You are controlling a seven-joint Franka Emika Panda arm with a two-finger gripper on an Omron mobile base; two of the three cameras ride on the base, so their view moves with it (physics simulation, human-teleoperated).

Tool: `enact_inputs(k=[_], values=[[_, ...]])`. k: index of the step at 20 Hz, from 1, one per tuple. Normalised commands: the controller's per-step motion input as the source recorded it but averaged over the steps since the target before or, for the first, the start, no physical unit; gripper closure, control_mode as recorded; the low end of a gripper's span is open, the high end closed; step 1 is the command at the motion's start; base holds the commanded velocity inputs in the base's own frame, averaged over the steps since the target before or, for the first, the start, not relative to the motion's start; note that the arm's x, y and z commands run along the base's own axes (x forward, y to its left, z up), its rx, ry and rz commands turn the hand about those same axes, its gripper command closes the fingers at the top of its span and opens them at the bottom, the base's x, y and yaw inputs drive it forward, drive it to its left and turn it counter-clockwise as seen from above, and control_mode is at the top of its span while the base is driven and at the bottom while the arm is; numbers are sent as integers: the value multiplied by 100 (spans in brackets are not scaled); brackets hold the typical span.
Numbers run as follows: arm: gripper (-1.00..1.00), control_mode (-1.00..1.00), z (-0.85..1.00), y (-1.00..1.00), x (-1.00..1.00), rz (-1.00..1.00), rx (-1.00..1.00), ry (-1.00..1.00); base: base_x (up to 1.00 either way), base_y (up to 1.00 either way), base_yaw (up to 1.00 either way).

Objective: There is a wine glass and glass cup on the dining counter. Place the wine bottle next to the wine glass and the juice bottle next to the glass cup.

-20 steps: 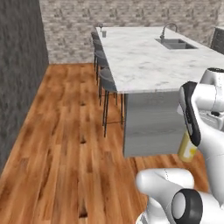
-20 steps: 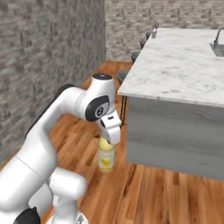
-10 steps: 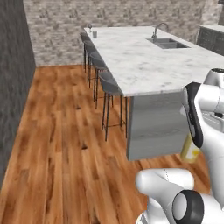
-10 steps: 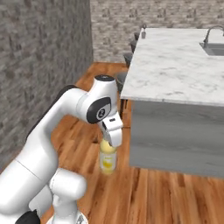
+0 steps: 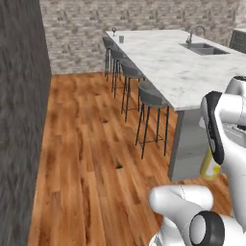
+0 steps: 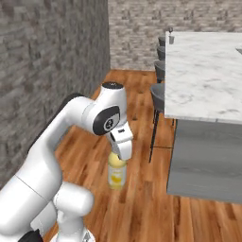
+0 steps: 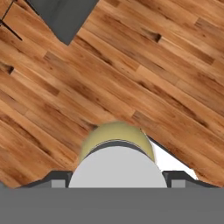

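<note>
My gripper (image 6: 122, 152) is shut on the cap end of the juice bottle (image 6: 116, 173), a stubby yellow bottle hanging upright over the wooden floor. In the hand view the juice bottle (image 7: 116, 141) fills the space between both fingertips (image 7: 59, 180). From the left base view the juice bottle (image 5: 210, 166) peeks out beside my forearm, close to the near end of the dining counter (image 5: 163, 62). At the counter's far end stand the wine glass (image 5: 114, 31) and the glass cup (image 5: 121, 39); the glass cup (image 6: 171, 39) is also small and distant from the right. The wine bottle is out of view.
Grey stools (image 5: 151, 98) line the counter's left side, with more stools (image 6: 160, 71) seen from the right. A sink with a curved tap (image 5: 202, 45) sits in the top. A grey brick wall (image 6: 47, 56) runs along the left; wooden floor (image 5: 86, 144) lies between.
The whole picture has shifted as the base drove and turned, so the counter now sits further right and more of the stools show. The bottle stays in my gripper.
</note>
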Motion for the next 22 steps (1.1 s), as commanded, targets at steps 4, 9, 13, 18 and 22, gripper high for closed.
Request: enact_inputs(k=[4,9,13,18,22], values=[[100,100,0,0,0,0,0,0,75,75,0],[100,100,0,0,0,0,0,0,87,59,0],[100,100,0,0,0,0,0,0,94,36,0],[100,100,0,0,0,0,0,0,94,29,0],[100,100,0,0,0,0,0,0,94,27,0]])
